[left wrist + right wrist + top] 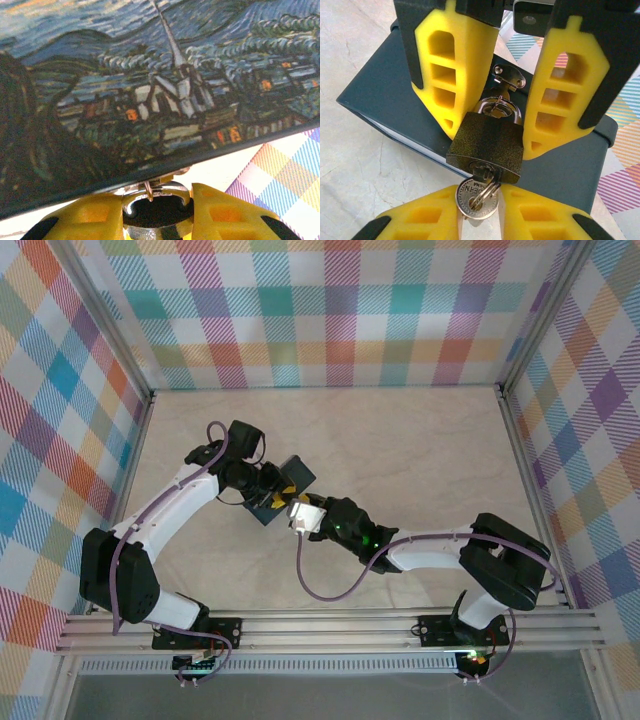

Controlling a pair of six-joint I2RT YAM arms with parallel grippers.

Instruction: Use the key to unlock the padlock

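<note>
step: key is in; we're at the turn.
padlock: small dark-bodied padlock (487, 150) hangs by its thin silvery shackle (492, 104) from the silvery hasp (509, 77) on the dark blue rectangular box with the swirl-painted face (385, 95). The box sits on the pale marbled tabletop (350, 165).
key: small silvery round-headed key (477, 200) is seated in the keyway on the lock's underside, head sticking out toward the right wrist camera.
left pincer (492, 137): narrow, yellow fingers (450, 75) clamped on the upper sides of the padlock body, as we read it.
right pincer (480, 192): narrow, pads flank the key head very closely. We cannot tell if they actually pinch it.
next: we judge it needs a firm pinch on the key head, then a wrist roll about the blade axis while the left keeps the body from twisting.
risk: flat head could slip between the pads.
hidden: the blade is inside the lock, so we can't confirm depth. Shackle latched or free: not readable. From the top camera, lock and key are too small to make out. In the left wrist view the lock is cut off at the bottom edge.
</note>
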